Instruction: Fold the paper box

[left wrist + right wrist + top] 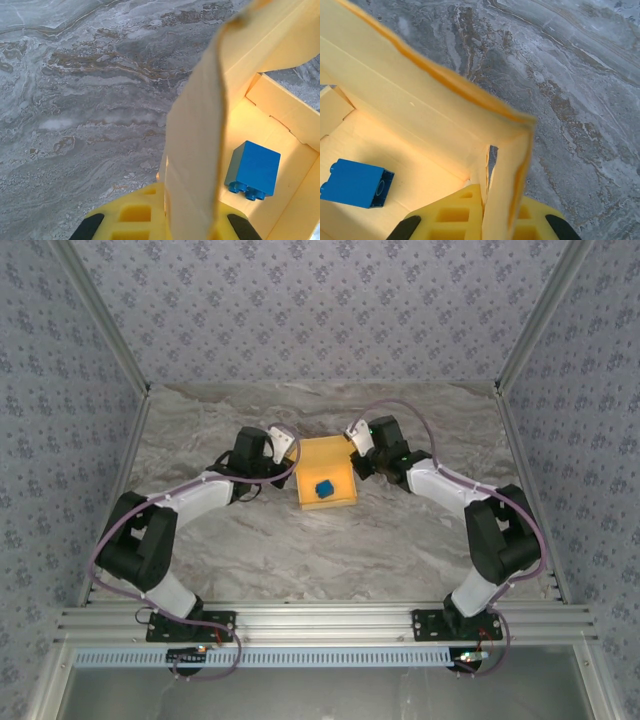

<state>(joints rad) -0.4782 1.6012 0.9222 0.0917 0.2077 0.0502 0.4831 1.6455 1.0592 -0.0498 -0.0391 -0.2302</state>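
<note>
- The paper box [322, 460] sits on the marbled grey bench [300, 550]. It is yellow-orange, open at the top, and its side walls are raised.
- A small blue brick [324, 489] lies inside the paper box on its floor. It is nearer the box's near edge than its far edge.
- The left pincer [288, 452] is at the box's far-left corner, pressed together on the box's left wall. In the left wrist view, the yellow pads [131, 214] sit on either side of that thin card wall, which rises upright between them.
- In the same view the blue brick [252, 170] is to the right of the pinched wall, studs pointing toward the bottom of the picture. It rests on the box floor, apart from the walls.
- The right pincer [353, 446] is at the box's far-right corner, pressed together on the card there. In the right wrist view, its yellow pads [454, 216] clamp a narrow upright flap where two walls of the box meet.
- In that view the brick [355, 184] lies to the left of the pinched flap, inside the box.
- Both arms reach inward to the box from either side, so the box lies between the two pincers.
- Beyond the box, patterned walls [300, 300] enclose the bench. On the near side of the box, a metal rail [320, 620] carries the arm bases.
</note>
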